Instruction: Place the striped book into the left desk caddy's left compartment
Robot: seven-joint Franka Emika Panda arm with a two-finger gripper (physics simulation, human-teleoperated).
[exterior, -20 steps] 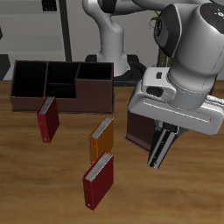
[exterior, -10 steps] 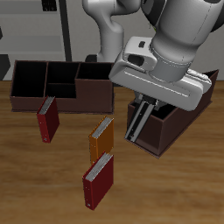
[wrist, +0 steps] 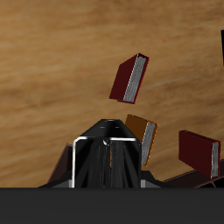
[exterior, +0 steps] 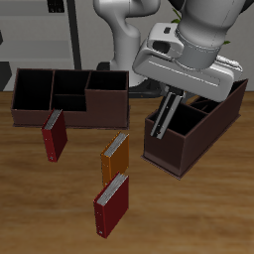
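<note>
My gripper [exterior: 175,96] is shut on the striped book [exterior: 165,120], a thin grey slab hanging tilted below the fingers. It hangs over the left desk caddy [exterior: 187,151], the dark brown box set diagonally. The book's lower end is at the caddy's end compartment nearest the table's front edge. I cannot tell whether it touches the walls or floor. In the wrist view the book [wrist: 107,163] shows edge-on between my fingers [wrist: 84,159].
The other brown caddy [exterior: 69,111] stands square to the desk edge, farther along the table. Two dark red books [exterior: 55,136] [exterior: 111,204] and an orange book [exterior: 115,158] stand on the table in front of the square-set caddy. The robot's base is behind.
My gripper has carried the striped book up and back. It was in front of the diagonal caddy and now hangs over its end compartment. The other books have not moved.
</note>
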